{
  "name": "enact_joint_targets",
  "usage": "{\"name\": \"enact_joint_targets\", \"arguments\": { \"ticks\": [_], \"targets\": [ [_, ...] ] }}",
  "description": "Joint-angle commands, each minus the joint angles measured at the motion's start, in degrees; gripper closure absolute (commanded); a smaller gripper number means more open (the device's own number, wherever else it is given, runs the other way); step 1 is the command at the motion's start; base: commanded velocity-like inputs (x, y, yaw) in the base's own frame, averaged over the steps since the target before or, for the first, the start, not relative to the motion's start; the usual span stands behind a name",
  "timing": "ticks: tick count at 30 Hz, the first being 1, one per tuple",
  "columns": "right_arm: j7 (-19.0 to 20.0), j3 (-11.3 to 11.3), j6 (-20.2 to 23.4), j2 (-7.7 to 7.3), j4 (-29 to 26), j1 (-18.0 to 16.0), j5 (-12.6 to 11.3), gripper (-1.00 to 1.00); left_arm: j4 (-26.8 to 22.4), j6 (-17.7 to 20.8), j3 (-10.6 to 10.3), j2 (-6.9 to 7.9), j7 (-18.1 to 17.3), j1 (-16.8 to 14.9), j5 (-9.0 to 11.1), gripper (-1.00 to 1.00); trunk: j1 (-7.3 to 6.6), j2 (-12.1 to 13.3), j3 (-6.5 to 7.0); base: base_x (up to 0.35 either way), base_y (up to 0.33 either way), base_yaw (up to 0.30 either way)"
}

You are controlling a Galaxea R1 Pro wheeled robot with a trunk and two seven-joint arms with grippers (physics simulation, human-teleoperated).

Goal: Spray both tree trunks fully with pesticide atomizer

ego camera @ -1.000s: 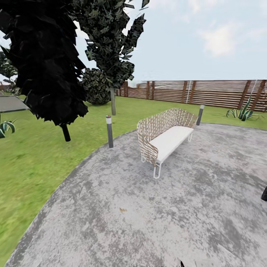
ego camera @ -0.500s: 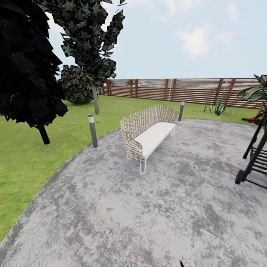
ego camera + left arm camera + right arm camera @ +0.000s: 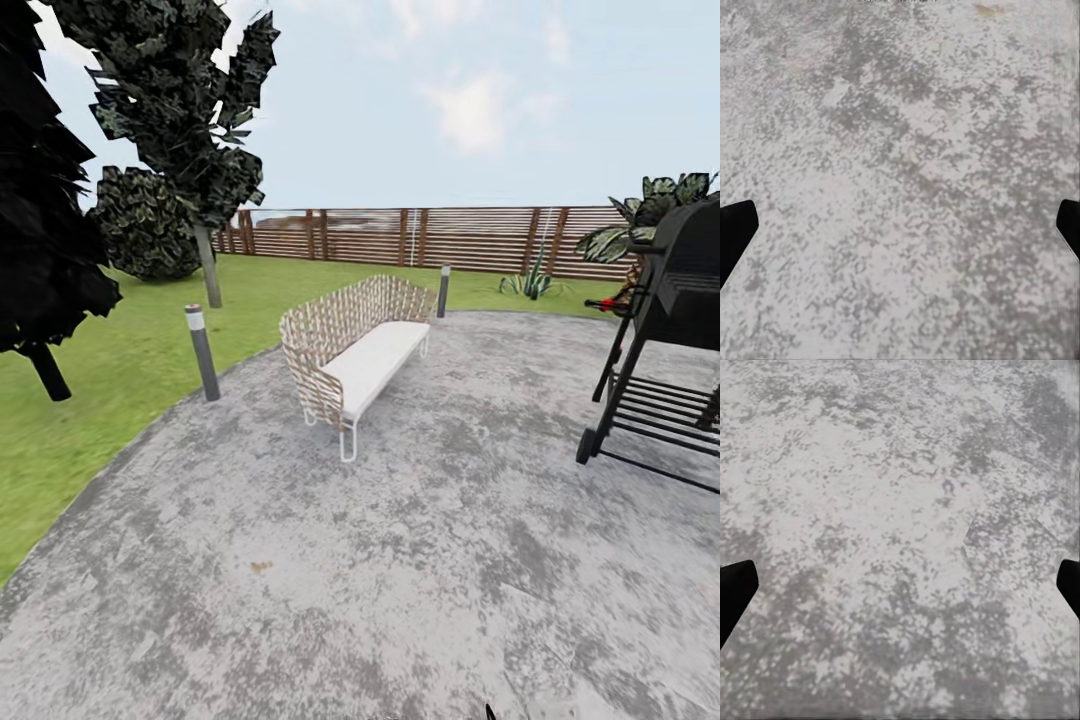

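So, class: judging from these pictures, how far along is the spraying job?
Nothing looks done. Both tools, left and right, are open and empty over bare paving. The head view shows a bench and grill. Still left: finding the atomizer, then spraying both trunks.

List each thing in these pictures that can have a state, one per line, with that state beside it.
Wicker bench: upright on the paving, seat bare.
Grill: standing on its wheels, lid shut.
Near bollard light: upright at the paving's edge.
Far bollard light: upright behind the bench.
Left gripper: fingers wide apart, nothing between them.
Right gripper: fingers wide apart, nothing between them.
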Motion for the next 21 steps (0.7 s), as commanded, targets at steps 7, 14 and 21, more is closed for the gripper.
{"name": "enact_joint_targets", "arguments": {
  "ticks": [7, 14, 21],
  "targets": [
    [0.0, 0.0, -0.2, 0.03, 0.1, -0.1, 0.0, -1.00, 0.0, -0.1, 0.0, 0.01, -0.1, 0.0, 0.2, -1.00, 1.54, -2.8, -1.33, 0.000, 0.000, -0.293],
    [0.0, 0.0, -0.2, 0.03, 0.1, -0.1, 0.0, -1.00, 0.0, -0.2, 0.1, 0.01, -0.1, 0.0, 0.2, -1.00, 2.85, -5.3, -2.41, 0.000, 0.000, -0.298],
    [0.0, 0.0, -0.2, 0.03, 0.1, -0.1, 0.0, -1.00, 0.0, -0.2, 0.1, -0.08, -0.1, 0.0, 0.0, -1.00, 2.85, -5.3, -2.41, 0.000, 0.000, -0.300]
  ]
}}
